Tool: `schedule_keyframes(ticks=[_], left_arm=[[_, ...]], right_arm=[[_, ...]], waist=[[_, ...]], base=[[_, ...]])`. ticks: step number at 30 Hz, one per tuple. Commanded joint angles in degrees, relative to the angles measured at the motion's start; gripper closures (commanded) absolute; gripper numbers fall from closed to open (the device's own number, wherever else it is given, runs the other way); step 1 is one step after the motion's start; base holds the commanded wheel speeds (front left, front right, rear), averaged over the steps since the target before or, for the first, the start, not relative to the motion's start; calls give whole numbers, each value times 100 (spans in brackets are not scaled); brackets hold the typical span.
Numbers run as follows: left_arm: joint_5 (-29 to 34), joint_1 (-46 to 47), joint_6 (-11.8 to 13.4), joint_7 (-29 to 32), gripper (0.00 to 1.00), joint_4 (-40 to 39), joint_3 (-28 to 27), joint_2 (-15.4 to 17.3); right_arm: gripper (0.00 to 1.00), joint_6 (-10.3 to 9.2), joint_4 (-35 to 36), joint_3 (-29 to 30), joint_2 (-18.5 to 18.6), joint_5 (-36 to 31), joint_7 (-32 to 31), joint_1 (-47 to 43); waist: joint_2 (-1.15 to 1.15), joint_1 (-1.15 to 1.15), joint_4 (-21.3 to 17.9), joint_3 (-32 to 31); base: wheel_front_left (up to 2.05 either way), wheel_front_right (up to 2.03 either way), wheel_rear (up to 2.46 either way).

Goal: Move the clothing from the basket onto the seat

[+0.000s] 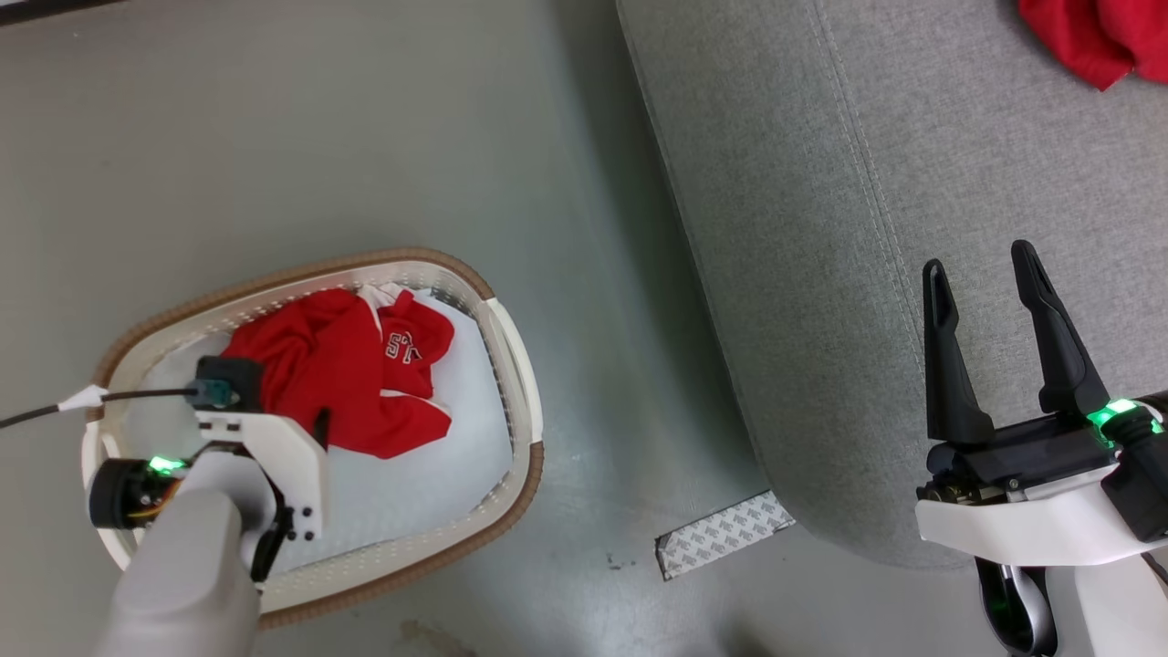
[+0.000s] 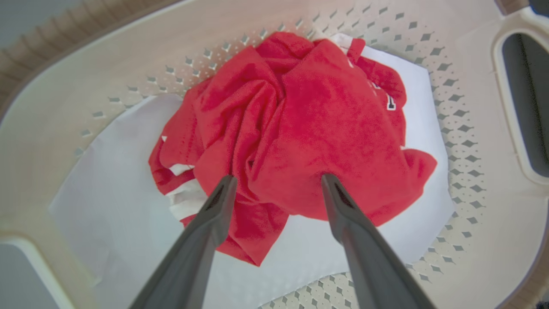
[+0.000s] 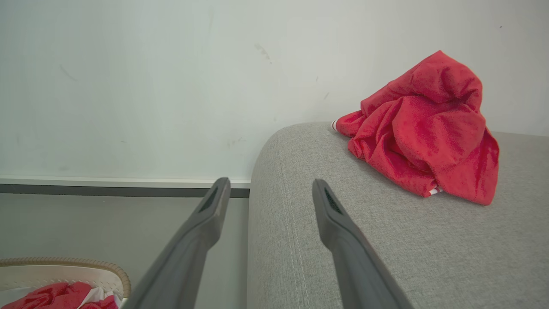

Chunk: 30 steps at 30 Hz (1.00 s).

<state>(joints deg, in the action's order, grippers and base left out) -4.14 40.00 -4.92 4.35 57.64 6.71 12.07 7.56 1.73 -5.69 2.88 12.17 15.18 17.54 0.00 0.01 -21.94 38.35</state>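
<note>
The left tool [image 2: 278, 178], fingers spread wide and gripping nothing, points down at a crumpled red garment [image 2: 321, 124] lying on a white sheet [image 2: 107, 184] inside the basket [image 1: 516, 365]. The right tool [image 1: 977, 258], equally wide and empty, hovers over the grey seat [image 1: 821, 228]. Farther back on the seat lies a second red garment [image 3: 429, 128].

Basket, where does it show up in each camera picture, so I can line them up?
Head view: basket at lower left, left of the seat.
Left wrist view: basket seen from inside, its perforated wall curving round the edges.
Right wrist view: basket in the bottom left corner, cut by the edge.
Shared landmark: the red clothing lying in it on a white sheet.
</note>
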Motion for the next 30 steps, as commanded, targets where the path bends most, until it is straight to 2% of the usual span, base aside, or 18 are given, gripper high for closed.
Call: schedule_keyframes(ticks=[1,14,22,23,24,25,26,30], left_arm=[[-14,100,6,-63,0,60,3,72],[-196,572,-135,-111,0,521,106,203],[-304,716,-212,-178,0,664,242,105],[-300,725,-207,-196,21,679,277,99],[-299,733,-219,-206,60,684,316,92],[-297,741,-226,-250,91,686,352,95],[-284,748,-230,-277,100,695,392,103],[-334,769,-244,-374,100,760,500,72]], right_arm=[[0,-15,19,-19,3,10,-5,76],[0,-15,71,-65,2,105,-5,113],[0,-15,90,-68,2,104,-6,139],[0,-15,85,-71,2,103,-6,150],[0,-15,80,-72,2,101,-6,160],[0,-15,77,-69,2,101,-6,169],[0,-15,73,-63,2,103,-6,181],[0,-15,36,2,2,77,-6,181]], waist=[[0,-1,-13,35],[0,-1,-96,375],[0,-1,-91,501],[0,-1,-93,509],[0,-1,-96,515],[0,-1,-99,519],[0,-1,-103,520],[0,-1,-66,451]], base=[[0,0,0],[0,0,0],[0,0,0],[0,0,0],[0,0,0],[0,0,0],[0,0,0],[0,0,0]])
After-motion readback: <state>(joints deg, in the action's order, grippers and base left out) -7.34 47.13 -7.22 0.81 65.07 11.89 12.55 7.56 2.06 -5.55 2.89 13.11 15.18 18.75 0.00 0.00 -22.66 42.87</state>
